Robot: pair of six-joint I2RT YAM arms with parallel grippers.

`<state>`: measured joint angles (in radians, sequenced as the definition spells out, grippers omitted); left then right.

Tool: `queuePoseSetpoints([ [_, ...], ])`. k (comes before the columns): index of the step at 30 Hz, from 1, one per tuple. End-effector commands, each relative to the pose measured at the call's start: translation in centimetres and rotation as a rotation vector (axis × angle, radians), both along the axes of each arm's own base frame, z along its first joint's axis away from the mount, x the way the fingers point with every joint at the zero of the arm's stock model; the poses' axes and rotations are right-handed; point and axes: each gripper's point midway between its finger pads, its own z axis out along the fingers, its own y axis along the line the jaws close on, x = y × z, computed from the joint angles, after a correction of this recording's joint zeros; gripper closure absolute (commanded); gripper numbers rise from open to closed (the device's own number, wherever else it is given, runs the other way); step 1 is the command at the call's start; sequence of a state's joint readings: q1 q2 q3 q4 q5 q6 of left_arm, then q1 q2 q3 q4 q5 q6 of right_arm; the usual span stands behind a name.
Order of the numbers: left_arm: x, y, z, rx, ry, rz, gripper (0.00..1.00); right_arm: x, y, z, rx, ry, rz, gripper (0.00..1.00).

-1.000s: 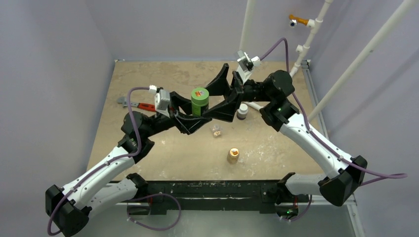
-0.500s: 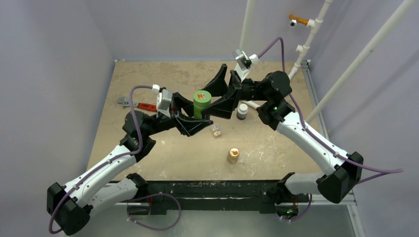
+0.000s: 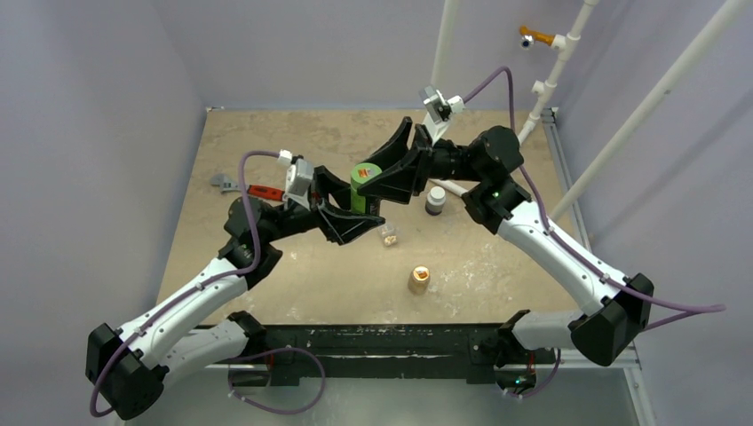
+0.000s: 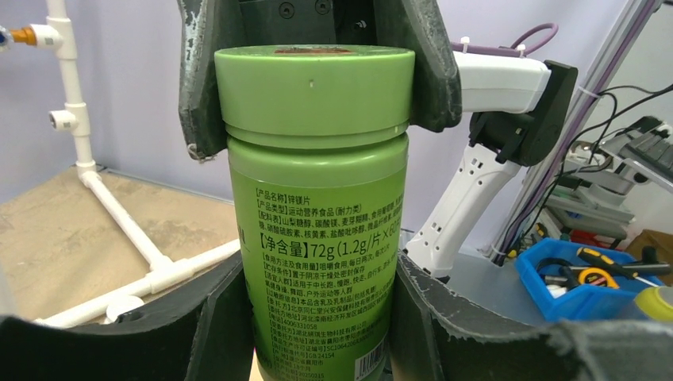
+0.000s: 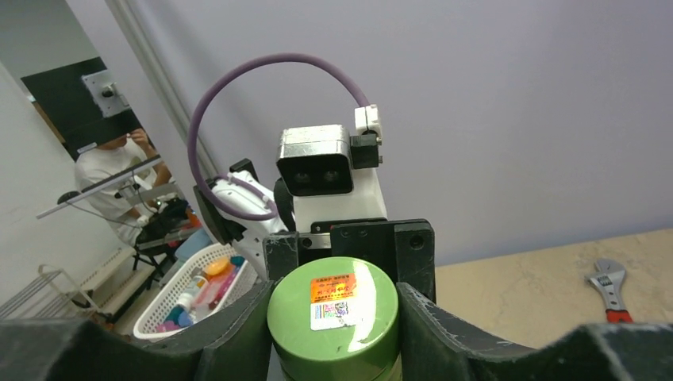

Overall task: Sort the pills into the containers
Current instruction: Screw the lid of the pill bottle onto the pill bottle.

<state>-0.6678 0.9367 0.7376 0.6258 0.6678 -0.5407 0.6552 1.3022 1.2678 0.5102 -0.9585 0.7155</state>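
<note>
Green bottle (image 4: 317, 206), upright between the two arms: the left gripper (image 4: 317, 278) has its fingers clamped on the bottle's body, while the right gripper (image 5: 333, 305) has its fingers pressed against opposite sides of the cap (image 4: 315, 87). The small transparent case (image 3: 388, 234) lies on the table (image 3: 266, 151) just beside the green bottle, on the side nearer the arm bases. Its pale contents are too small to resolve.

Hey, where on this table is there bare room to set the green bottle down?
Bare table lies in the far left corner beyond the wrench, and along the near edge left of the orange bottle. The middle is crowded: clear case, brown bottle and the held green bottle.
</note>
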Motion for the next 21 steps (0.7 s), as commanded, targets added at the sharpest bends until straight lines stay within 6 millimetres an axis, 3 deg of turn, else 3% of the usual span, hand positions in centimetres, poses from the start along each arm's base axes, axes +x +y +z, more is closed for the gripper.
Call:
queuePoseSetpoints([
  [1,0.4,0.4,1.5,-0.035,-0.040,0.033,1.00,1.1,-0.5,1.2,0.005,-0.015,-0.098,0.59],
  [4,2.1,0.9,1.7,-0.028,-0.026,0.136,1.00,2.5,-0.2,-0.2,-0.067,0.018,-0.183,0.74],
  [9,5.3,2.1,2.1,0.010,-0.020,0.335,1.00,5.1,0.0,-2.6,-0.173,0.094,-0.424,0.91],
  [15,8.3,3.7,2.7,0.077,-0.037,0.588,1.00,7.6,0.0,-5.3,-0.313,0.175,-0.764,1.00],
  [21,9.7,4.5,2.9,0.157,-0.082,0.801,1.00,8.7,-0.3,-7.3,-0.414,0.241,-1.016,1.00],
])
